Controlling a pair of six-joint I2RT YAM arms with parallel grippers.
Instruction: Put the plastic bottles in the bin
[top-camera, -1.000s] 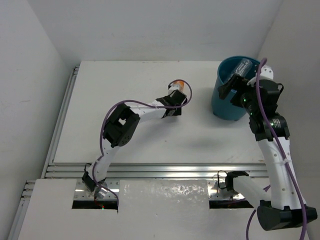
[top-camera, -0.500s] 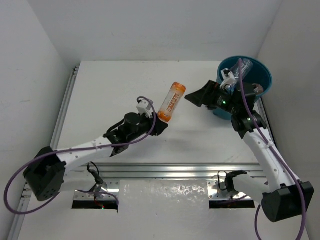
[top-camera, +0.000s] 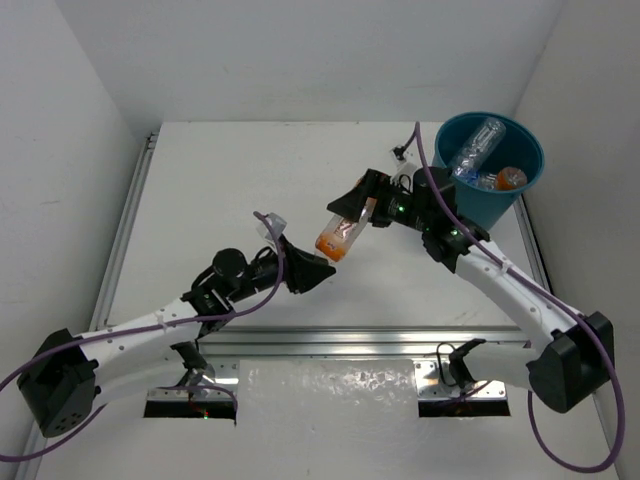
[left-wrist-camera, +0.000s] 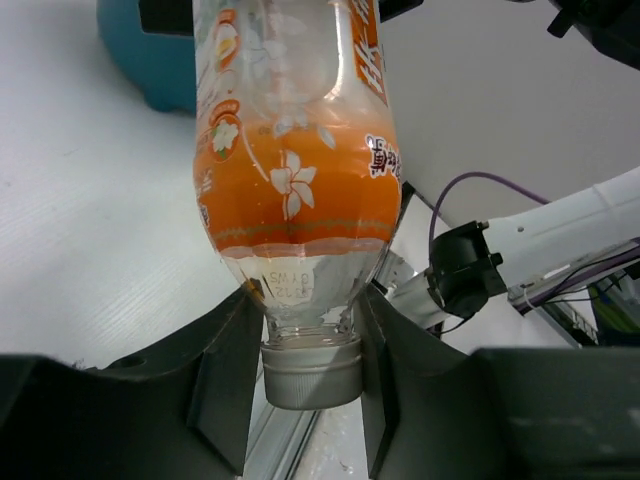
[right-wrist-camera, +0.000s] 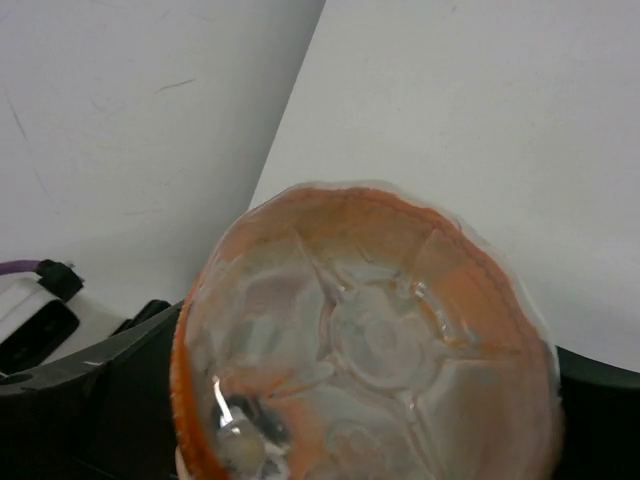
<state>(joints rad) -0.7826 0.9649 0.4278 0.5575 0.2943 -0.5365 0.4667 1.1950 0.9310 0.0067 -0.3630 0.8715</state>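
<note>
An orange-labelled bottle (top-camera: 338, 233) hangs in the air above the table's middle, between both grippers. My left gripper (top-camera: 314, 262) is shut on its neck just above the silver cap (left-wrist-camera: 311, 373). My right gripper (top-camera: 362, 206) stands open around the bottle's other end, and the ribbed base (right-wrist-camera: 375, 345) fills the space between its fingers. I cannot tell whether those fingers touch it. The teal bin (top-camera: 530, 135) stands at the far right with a clear bottle (top-camera: 477, 145) and an orange one (top-camera: 510, 178) inside. The bin also shows in the left wrist view (left-wrist-camera: 150, 60).
White walls enclose the table at the left, back and right. A metal rail (top-camera: 320, 340) runs along the table's near edge. The right arm stretches leftwards from the bin side, and the left arm reaches in low from the left.
My left arm has carried the bottle nearer and higher. My right gripper has moved left, away from the bin, and now surrounds the bottle's base.
</note>
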